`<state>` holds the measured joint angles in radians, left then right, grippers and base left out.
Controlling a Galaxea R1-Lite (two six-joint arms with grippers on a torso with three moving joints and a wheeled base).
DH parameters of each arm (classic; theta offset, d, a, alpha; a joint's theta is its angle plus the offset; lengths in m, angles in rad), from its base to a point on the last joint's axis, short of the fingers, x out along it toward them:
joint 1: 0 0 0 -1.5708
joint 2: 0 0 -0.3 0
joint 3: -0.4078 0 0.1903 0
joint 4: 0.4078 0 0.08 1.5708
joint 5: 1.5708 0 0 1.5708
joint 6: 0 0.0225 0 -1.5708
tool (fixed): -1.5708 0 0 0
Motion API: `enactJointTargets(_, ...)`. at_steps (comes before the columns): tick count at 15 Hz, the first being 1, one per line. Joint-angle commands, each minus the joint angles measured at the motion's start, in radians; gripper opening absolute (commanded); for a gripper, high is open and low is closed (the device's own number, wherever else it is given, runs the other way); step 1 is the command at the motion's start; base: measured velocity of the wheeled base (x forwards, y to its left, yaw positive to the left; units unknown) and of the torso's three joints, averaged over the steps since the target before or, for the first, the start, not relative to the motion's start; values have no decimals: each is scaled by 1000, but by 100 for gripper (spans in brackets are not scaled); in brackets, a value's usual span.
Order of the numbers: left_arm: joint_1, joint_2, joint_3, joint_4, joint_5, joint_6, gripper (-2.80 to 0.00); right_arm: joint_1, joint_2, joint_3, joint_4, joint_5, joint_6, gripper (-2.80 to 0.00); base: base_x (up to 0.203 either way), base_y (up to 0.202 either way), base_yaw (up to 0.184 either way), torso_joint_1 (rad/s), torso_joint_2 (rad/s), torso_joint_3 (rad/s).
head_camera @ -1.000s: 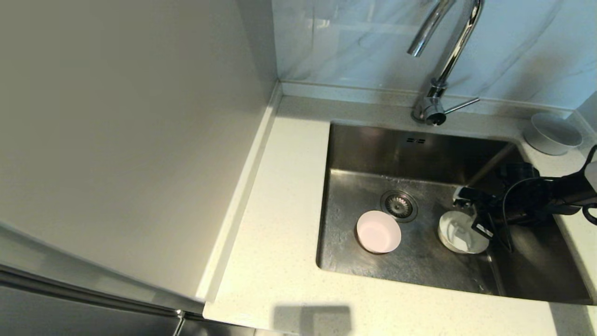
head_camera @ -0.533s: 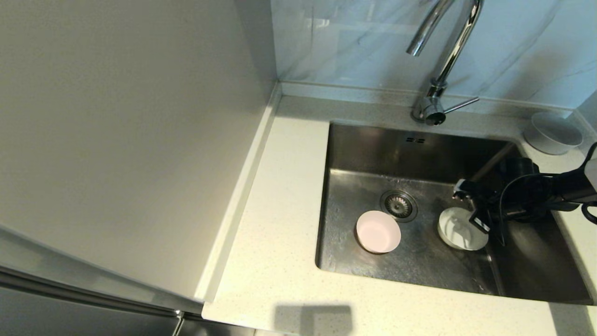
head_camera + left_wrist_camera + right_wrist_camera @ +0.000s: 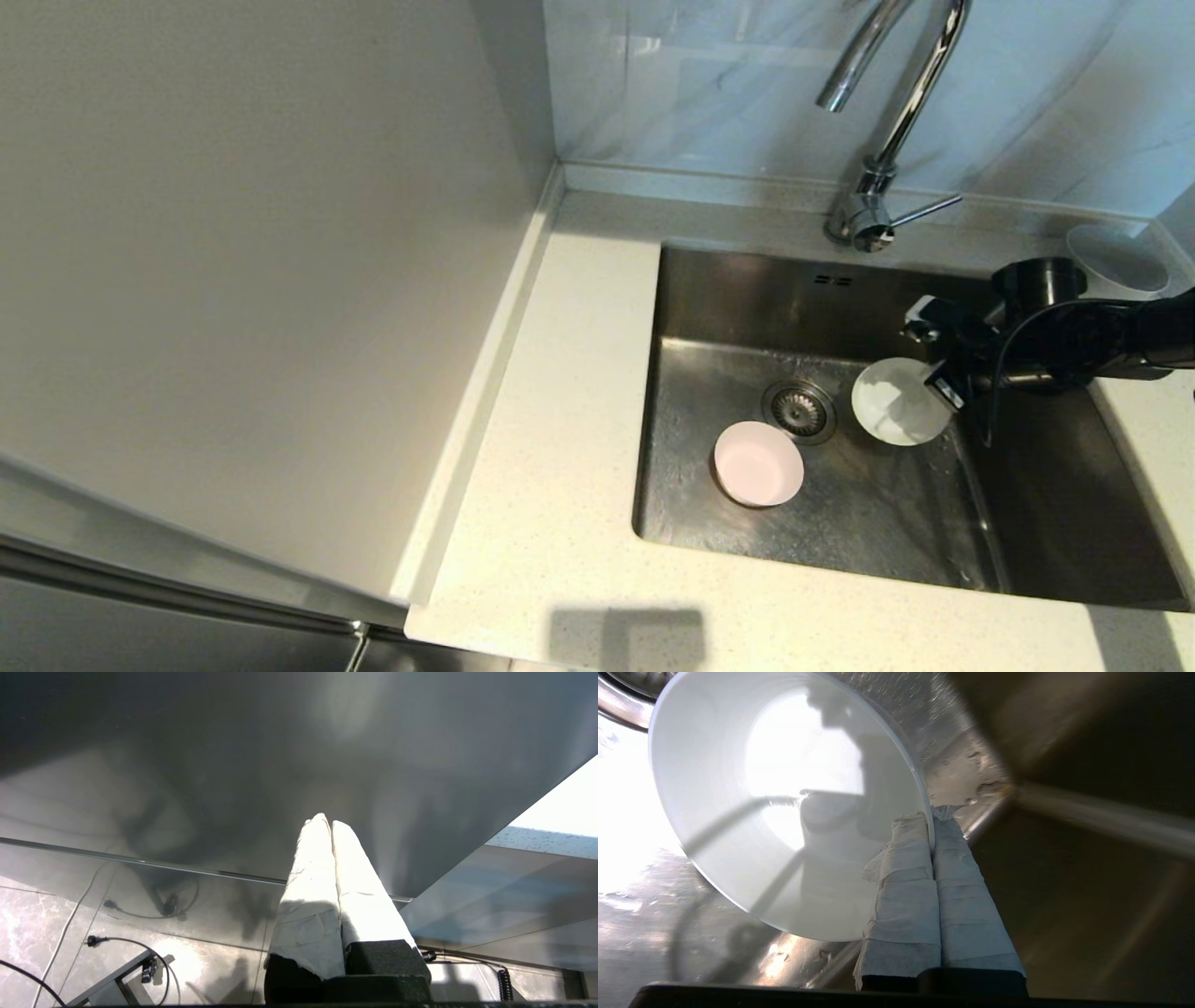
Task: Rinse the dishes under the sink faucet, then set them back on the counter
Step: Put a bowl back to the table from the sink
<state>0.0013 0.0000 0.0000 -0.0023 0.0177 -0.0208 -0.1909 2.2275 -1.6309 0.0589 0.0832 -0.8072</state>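
My right gripper (image 3: 936,385) is shut on the rim of the white bowl (image 3: 898,402), which hangs tilted above the sink (image 3: 868,523) floor, right of the drain strainer (image 3: 798,409). In the right wrist view the white bowl (image 3: 784,807) has its rim pinched between the taped fingers (image 3: 915,868) of the right gripper (image 3: 932,817). The pale pink bowl (image 3: 757,463) stands upright on the sink floor, left of the drain. A light grey-white bowl (image 3: 1116,259) rests on the counter (image 3: 579,401) at the back right, partly behind my right arm. The faucet (image 3: 887,112) rises behind the sink; no water shows. My left gripper (image 3: 325,823) is shut and parked below counter level.
A tall pale cabinet side (image 3: 261,280) fills the left of the head view. Marble-look wall tiles (image 3: 1027,93) stand behind the counter. The faucet lever (image 3: 924,211) points right. In the left wrist view a floor with cables (image 3: 112,919) lies beneath the parked arm.
My right gripper has lifted the white bowl off the sink floor and carried it up and toward the back, tilting it. The pink bowl has not moved.
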Motion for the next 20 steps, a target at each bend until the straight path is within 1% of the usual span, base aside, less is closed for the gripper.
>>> enactJointTargets(1,0,-3,0,-1,1,-1,-280,1,-60,5,1,1,-3,-280,0,0,0,0,0,0)
enactJointTargets(4,0,-3,0,-1,-1,-1,-280,-1,-119,10,3,-9,51,-280,0,0,0,0,0,0)
enactJointTargets(6,0,-3,0,-1,0,-1,-280,-11,-157,12,7,-46,60,-280,0,0,0,0,0,0)
enactJointTargets(8,0,-3,0,-1,1,-1,-280,-40,-210,10,27,-54,61,-280,0,0,0,0,0,0)
enactJointTargets(9,0,-3,0,-1,1,1,-280,-62,-236,11,31,-57,61,-280,0,0,0,0,0,0)
enactJointTargets(13,0,-3,0,-1,1,-1,-280,-200,-337,8,43,-61,52,-280,0,0,0,0,0,0)
enactJointTargets(15,0,-3,0,-1,1,-1,-280,-254,-379,3,111,-59,51,-280,0,0,0,0,0,0)
enactJointTargets(20,0,-3,0,-1,1,-1,-280,-318,-384,1,118,-83,49,-280,0,0,0,0,0,0)
